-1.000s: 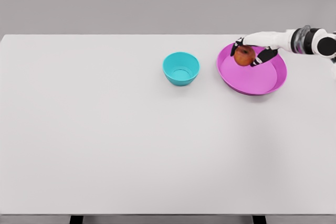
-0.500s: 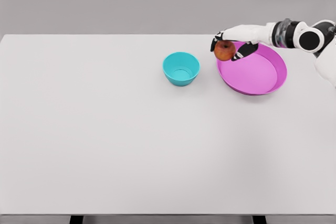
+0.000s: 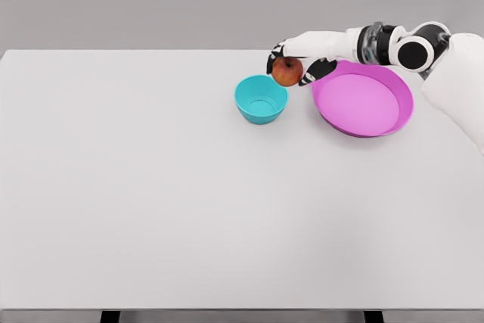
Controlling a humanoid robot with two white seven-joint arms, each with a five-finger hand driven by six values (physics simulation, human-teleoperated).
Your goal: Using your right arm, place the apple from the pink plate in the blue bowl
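Observation:
My right hand (image 3: 290,66) is shut on a red apple (image 3: 286,72) and holds it in the air just beyond the right rim of the blue bowl (image 3: 260,99). The arm reaches in from the right edge over the far rim of the pink plate (image 3: 363,99), which has nothing in it. The bowl stands on the white table, a little left of the plate. The apple sits between the dark fingertips, partly covered by them from above.
The white table (image 3: 189,202) spreads wide to the left and front of the bowl and plate. Its far edge runs just behind the hand. A grey wall lies beyond.
The right hand has carried the apple leftward, off the pink plate and up to the bowl's right rim. The plate now holds nothing.

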